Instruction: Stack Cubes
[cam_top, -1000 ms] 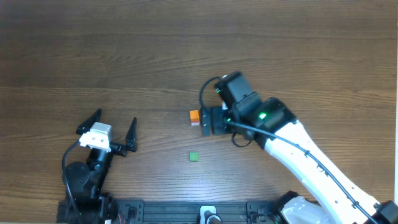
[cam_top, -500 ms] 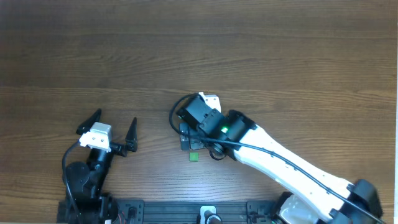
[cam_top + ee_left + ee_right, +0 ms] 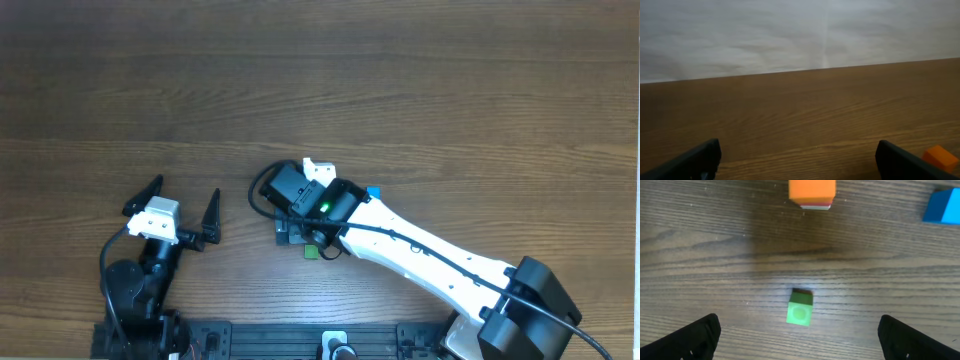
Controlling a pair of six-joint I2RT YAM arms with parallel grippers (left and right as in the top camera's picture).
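We see the wooden table (image 3: 470,80), with the right arm (image 3: 430,255) stretched across its middle and the left arm (image 3: 140,275) folded at the left. The right gripper (image 3: 799,332) hangs above the green cube (image 3: 800,309), fingers spread wide and touching nothing, while the left gripper (image 3: 186,190) — likewise spread and empty — stands well apart. Near the green cube we find the orange cube (image 3: 812,191) sitting on a red-edged block (image 3: 815,205), and the blue cube (image 3: 942,206) lying apart from both.

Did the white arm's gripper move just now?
Yes. The right gripper slid left and down the top view, ending by the green cube, which stayed put.
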